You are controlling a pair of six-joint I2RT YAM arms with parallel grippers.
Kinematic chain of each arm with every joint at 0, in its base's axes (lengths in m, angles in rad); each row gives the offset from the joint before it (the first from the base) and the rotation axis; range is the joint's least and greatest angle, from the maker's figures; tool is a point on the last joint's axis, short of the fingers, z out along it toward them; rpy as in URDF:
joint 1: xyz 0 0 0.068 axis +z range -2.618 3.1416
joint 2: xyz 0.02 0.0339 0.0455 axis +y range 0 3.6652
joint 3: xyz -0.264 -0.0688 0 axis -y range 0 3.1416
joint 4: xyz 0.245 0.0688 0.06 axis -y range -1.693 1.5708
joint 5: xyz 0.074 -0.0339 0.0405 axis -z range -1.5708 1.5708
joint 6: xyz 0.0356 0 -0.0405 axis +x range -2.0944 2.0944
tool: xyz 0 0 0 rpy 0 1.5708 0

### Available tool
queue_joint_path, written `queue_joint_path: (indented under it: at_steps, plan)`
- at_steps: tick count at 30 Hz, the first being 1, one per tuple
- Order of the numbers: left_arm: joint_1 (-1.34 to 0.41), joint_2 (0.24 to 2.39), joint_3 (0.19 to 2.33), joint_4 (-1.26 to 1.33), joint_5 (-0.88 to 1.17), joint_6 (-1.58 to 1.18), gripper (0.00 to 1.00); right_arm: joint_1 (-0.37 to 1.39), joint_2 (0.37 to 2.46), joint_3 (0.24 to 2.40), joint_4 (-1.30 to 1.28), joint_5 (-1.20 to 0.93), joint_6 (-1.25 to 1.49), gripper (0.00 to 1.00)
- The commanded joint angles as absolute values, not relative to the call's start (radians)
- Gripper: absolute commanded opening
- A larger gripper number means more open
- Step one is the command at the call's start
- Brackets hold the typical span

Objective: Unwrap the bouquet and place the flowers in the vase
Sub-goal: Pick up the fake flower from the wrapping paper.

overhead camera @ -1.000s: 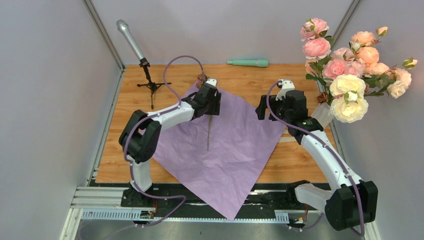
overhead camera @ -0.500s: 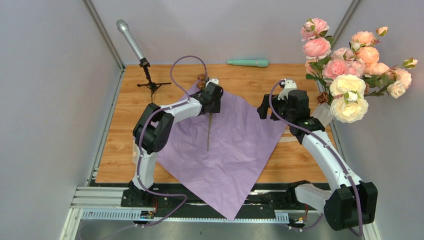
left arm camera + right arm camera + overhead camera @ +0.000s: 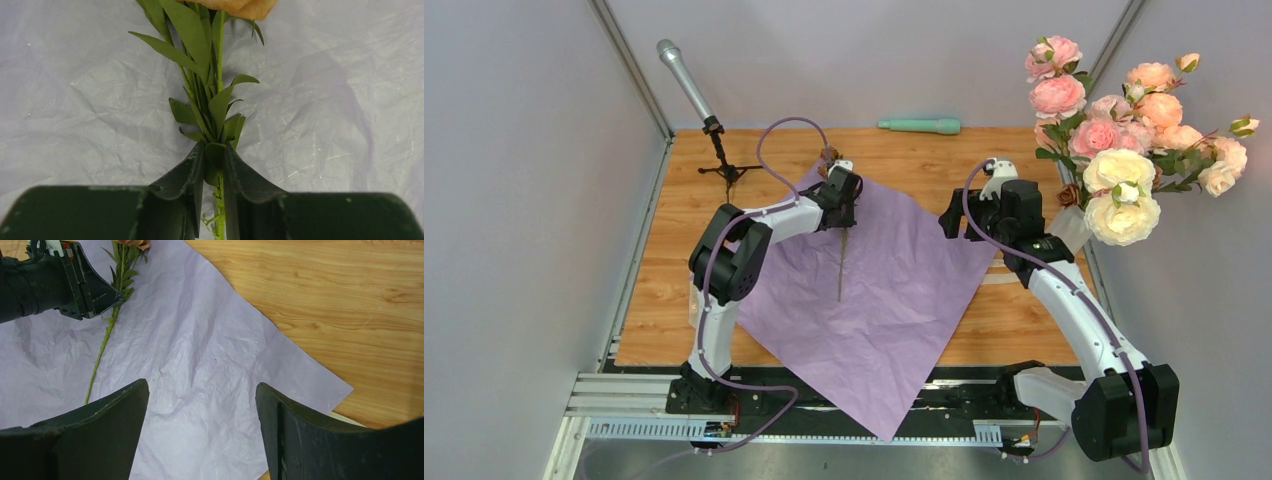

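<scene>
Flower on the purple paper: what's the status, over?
Left gripper shut on the leafy green-stemmed brown rose spray, lying on the unwrapped crinkled lilac paper. Right gripper open, empty, above the paper. Tall white vase far right, beyond right gripper.

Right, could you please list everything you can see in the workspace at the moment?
table: one, light wood, under everything.
paper: one sheet, lilac, spread flat mid-table.
flower: one spray, brownish heads on a green leafy stem, lying on the paper.
vase: one, white, at the right edge, mostly hidden.
roses: a big bunch, pink, peach and cream, rising from the vase.
microphone: one, silver on a black tripod, far left corner.
cylinder: one, mint green, lying at the far edge.
left tool: closed on the flower's stem.
right tool: open, empty, above the paper's right corner.
</scene>
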State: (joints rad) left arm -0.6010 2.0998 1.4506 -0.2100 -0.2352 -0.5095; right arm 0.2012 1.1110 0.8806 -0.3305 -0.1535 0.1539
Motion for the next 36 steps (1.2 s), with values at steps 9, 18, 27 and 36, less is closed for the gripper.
queue_joint_path:
  at_steps: [9,18,27,36]
  plan:
    - [-0.590,2.037,1.382,-0.102,-0.172,-0.604,0.00,0.196,1.067,0.891,-0.295,-0.212,0.181,0.79]
    - [-0.590,1.756,1.216,0.027,-0.163,-0.627,0.00,0.197,1.047,0.924,-0.301,-0.278,0.233,0.75]
    - [-0.598,1.385,0.944,0.257,-0.012,-0.613,0.00,0.225,1.037,0.895,-0.083,-0.695,0.399,0.84]
    - [-0.649,1.103,0.761,0.476,0.224,-0.644,0.00,0.405,1.066,0.939,0.145,-0.694,0.567,0.91]
